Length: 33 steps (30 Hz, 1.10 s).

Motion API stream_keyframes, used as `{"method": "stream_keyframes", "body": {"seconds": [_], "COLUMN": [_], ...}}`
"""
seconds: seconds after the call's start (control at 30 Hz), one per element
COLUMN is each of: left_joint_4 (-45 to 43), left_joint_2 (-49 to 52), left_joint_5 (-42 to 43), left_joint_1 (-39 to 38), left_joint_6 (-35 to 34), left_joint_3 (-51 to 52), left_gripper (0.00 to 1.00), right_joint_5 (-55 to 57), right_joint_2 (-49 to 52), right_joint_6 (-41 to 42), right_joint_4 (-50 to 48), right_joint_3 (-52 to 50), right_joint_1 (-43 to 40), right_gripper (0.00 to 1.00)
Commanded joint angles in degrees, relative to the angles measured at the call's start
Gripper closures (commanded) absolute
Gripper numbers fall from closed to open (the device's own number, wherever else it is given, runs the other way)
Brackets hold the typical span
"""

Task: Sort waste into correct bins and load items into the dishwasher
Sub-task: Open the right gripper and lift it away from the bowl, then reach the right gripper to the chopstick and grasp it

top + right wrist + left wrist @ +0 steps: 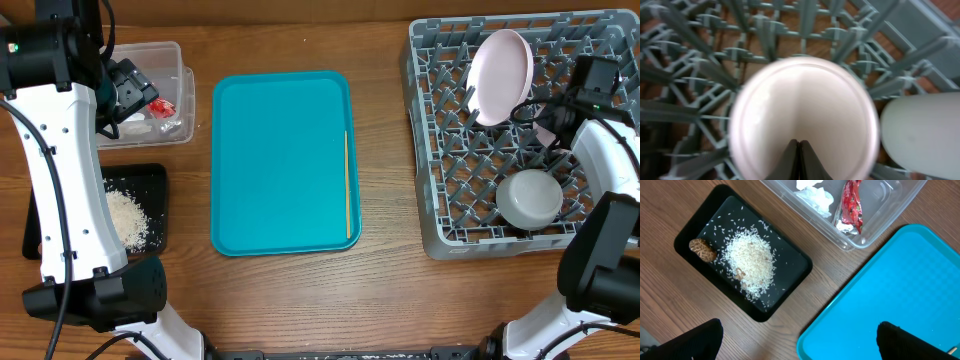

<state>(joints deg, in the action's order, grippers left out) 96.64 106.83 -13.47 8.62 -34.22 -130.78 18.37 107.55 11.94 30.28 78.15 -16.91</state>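
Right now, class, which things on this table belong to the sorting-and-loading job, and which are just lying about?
Belong: clear plastic tub; shallow black tray; crumpled white napkins; red wrapper; white rice crumbs; brown food lump; thin wooden stick; pale round plate; white bowl; grey plastic dish rack; teal rectangular tray.
Lying about: nothing.

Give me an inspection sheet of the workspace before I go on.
Surface: wooden table.
Job's things: plate and white bowl in dish rack; stick on teal tray; napkins and wrapper in clear tub; rice and brown lump in black tray.
Clutter: nothing seen.
Grippers: left claw open, above clear tub and black tray; right claw shut over white bowl, grip unclear.
Cables: black cables along both arms.
Surroundings: nothing seen.
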Motion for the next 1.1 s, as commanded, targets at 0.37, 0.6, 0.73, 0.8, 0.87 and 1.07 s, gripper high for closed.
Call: {"method": "stream_keyframes", "body": {"seconds": [0.37, 0.6, 0.73, 0.8, 0.87, 1.07], "left_joint_4": [0.0, 0.0, 0.0, 0.0, 0.0, 0.0], "left_joint_2": [-1.1, -1.1, -1.1, -1.1, -1.1, -1.1], "left_joint_5": [0.2, 0.2, 0.2, 0.2, 0.2, 0.2], "left_joint_1": [0.0, 0.0, 0.0, 0.0, 0.0, -0.1], "left_joint_6": [-0.7, -0.7, -0.7, -0.7, -0.7, -0.7], "left_joint_3": [0.4, 0.4, 0.4, 0.4, 0.4, 0.4], "left_gripper": [0.00, 0.00, 0.00, 0.00, 0.00, 0.00], "right_joint_5": [-7.0, -45.5, -50.2, -48.5, -45.1, -38.1], "right_joint_2": [-7.2, -19.4, -21.9, -21.9, -21.6, -19.7], "right_joint_6": [3.5, -7.8, -4.6, -4.2, -4.2, -4.5], "right_joint_4": [14.6, 15.4, 18.7, 22.9, 27.5, 36.9], "right_joint_3": [17.3, 18.7, 18.7, 18.7, 18.6, 18.0], "right_joint_1": [0.7, 3.4, 8.9, 12.9, 17.2, 31.9], "right_gripper": [0.96, 0.45, 0.02, 0.01, 0.00, 0.00]}}
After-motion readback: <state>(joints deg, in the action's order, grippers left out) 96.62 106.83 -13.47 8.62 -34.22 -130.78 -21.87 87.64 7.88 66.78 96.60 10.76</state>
